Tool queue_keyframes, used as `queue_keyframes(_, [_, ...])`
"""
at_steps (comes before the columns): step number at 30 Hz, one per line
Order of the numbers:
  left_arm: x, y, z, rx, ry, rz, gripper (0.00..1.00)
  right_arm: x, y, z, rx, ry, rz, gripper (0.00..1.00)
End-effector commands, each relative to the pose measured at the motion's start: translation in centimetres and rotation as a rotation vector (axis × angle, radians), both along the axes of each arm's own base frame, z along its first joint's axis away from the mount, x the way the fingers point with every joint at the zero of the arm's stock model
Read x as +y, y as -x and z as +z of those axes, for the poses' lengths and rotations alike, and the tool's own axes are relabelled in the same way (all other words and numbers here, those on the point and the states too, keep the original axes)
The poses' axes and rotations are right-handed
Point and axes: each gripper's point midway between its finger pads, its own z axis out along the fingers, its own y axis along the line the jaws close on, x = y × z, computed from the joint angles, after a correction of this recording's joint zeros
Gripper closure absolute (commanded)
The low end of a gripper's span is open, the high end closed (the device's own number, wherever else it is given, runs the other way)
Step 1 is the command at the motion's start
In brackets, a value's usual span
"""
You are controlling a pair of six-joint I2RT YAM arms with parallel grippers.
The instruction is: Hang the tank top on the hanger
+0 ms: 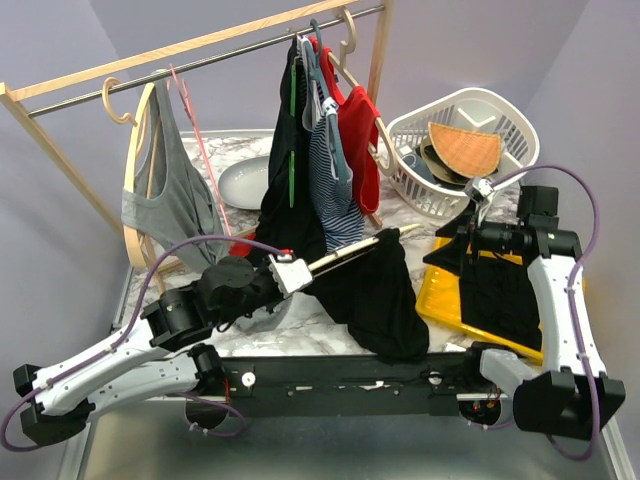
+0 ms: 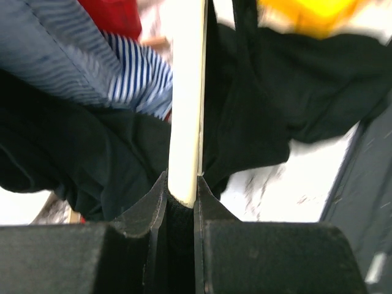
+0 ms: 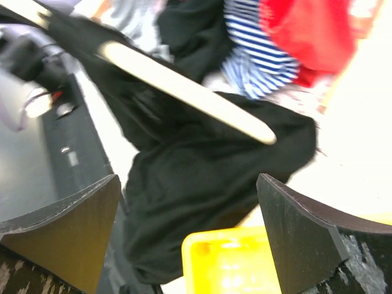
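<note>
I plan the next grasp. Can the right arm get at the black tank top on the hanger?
Probably yes: its open fingers face the tank top, which hangs free below the hanger; only a yellow object sits low in front.

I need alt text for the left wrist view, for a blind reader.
The left gripper is shut on the end of a pale cream hanger that runs straight up the frame. A black tank top drapes to its right; a blue striped top shows at upper left.

Overhead rear view; both wrist views close on tank top (image 1: pixel 375 290)
</note>
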Motion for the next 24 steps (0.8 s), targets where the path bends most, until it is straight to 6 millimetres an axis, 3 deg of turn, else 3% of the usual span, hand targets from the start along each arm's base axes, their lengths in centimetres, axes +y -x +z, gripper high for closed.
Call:
queue_keyframes(1, [-0.6, 2.1, 5.7, 0.122, 0.203, -0.011, 1.00, -2.2, -3.4, 1.4, -0.112, 0.065, -0.229, 0.00])
queue_keyframes(5, [-0.9, 4.3, 5.8, 0.293, 0.223, -0.035, 1.00, -3.6, -4.6, 1.4, -0.114, 0.106, -0.351, 0.00])
queue_keyframes(11, [0.5, 7.5, 5.3, 0.477, 0.241, -0.039, 1.00, -4.6, -5.6, 1.0, -0.063, 0.121, -0.429, 0.00])
queue_keyframes(14, [1.8, 8.6, 5.2, 0.516, 0.251, -0.028, 1.00, -4.5, -5.6, 0.9, -0.063, 0.118, -0.428, 0.00])
queue_keyframes(19, [4.3, 10.1, 3.0, 0.660, 0.213, 0.092, 1.00, -4.7, -5.8, 0.6, -0.055, 0.127, -0.440, 0.00])
queue_keyframes(24, [8.1, 10.0, 3.0, 0.661, 0.240, 0.250, 1.00, -4.7, -5.9, 0.4, -0.042, 0.125, -0.439, 0.00])
